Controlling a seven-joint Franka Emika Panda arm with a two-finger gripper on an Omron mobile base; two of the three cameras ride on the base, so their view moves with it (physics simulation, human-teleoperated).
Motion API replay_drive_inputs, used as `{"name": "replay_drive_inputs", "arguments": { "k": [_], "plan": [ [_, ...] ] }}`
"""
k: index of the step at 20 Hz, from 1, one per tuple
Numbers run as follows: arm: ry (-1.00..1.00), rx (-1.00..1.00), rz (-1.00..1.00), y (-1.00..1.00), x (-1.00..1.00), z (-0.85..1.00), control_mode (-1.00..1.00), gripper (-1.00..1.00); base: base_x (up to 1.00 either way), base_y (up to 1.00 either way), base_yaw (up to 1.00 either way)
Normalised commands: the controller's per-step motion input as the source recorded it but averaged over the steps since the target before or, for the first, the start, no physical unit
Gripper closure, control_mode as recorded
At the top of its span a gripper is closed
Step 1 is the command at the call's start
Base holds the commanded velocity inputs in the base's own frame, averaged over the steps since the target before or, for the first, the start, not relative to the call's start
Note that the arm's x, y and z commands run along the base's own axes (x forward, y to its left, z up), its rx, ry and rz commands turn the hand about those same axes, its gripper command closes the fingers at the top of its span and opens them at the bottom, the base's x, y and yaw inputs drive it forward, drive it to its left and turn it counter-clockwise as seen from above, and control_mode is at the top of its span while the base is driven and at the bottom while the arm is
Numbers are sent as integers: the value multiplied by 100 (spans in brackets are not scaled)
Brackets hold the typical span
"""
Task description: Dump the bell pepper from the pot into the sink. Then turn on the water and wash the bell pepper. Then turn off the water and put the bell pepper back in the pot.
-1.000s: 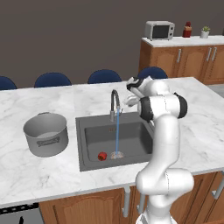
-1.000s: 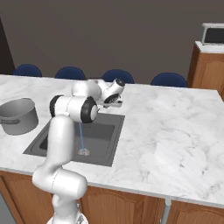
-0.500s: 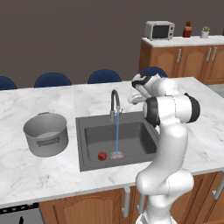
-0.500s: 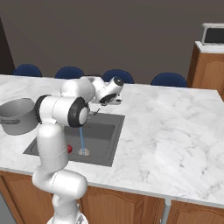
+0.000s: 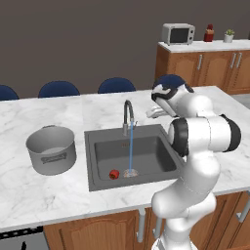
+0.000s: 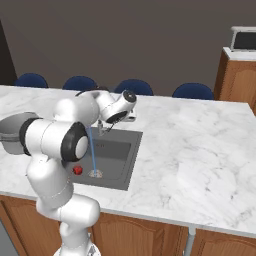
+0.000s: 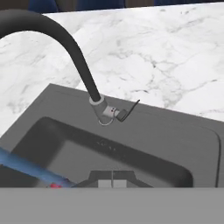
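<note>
From the left base view we see the pot (image 5: 51, 149) on the worktop (image 5: 29, 190); water (image 5: 130, 151) runs beside the bell pepper (image 5: 114, 174) in the sink (image 5: 100, 154). Our hand view shows the faucet (image 7: 83, 74) base. Our end effector (image 7: 112, 183) is clenched, empty.

Both base views flank the arm, sharing the sink (image 5: 97, 141) (hand view looks down closely at the faucet (image 7: 65, 48)).

The white arm (image 5: 195, 161) rose from the base, bent forward at the elbow and reached to the left in the left base view. The wrist was tilted down. The tool (image 5: 149, 114) was at the end of it, with the jaws pressed together and nothing between them. In the hand view the two fingertips (image 7: 105, 183) touched each other.
</note>
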Motion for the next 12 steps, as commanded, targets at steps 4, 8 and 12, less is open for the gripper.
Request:
{"name": "replay_drive_inputs", "arguments": {
  "k": [4, 8, 12],
  "plan": [
    [0, 0, -2, 0, -34, 33, -100, 100, 0, 0, 0],
    [0, 0, 0, 0, -21, 13, -100, 100, 0, 0, 0],
    [0, 0, 0, 0, -29, 2, -100, 100, 0, 0, 0]
  ]
}}
